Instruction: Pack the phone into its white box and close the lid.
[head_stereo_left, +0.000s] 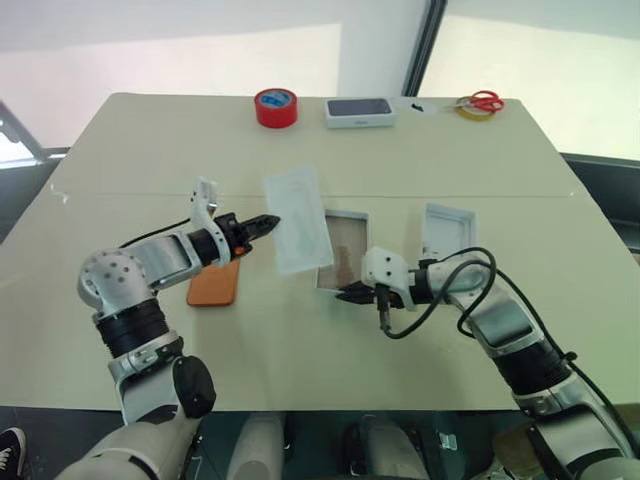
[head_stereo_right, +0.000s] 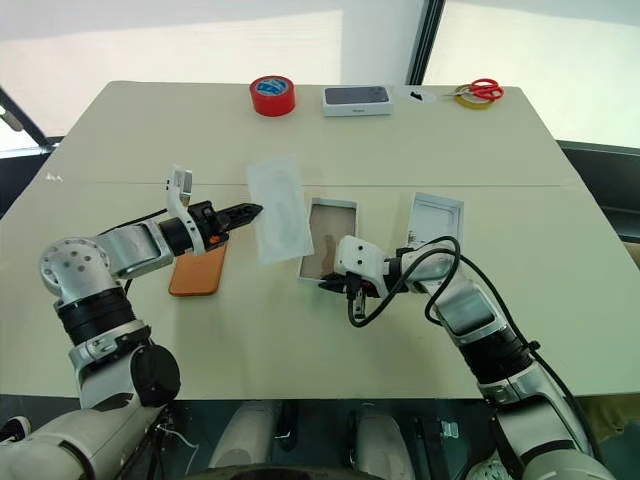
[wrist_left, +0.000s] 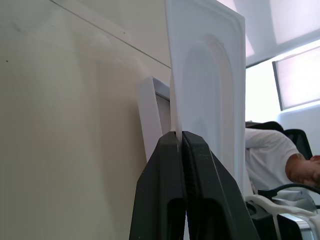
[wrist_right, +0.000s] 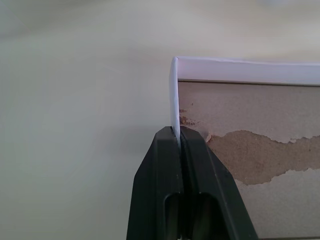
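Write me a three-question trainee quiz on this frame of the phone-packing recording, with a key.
1. True or false: the left gripper holds the phone.
2. The right gripper is pinching: A the lid, B a wall of the white box, C the red tape roll.
3. What does the phone lie on?

Key:
1. False; it is shut on the flat white insert, held up off the table.
2. B.
3. The table, beneath the left arm.
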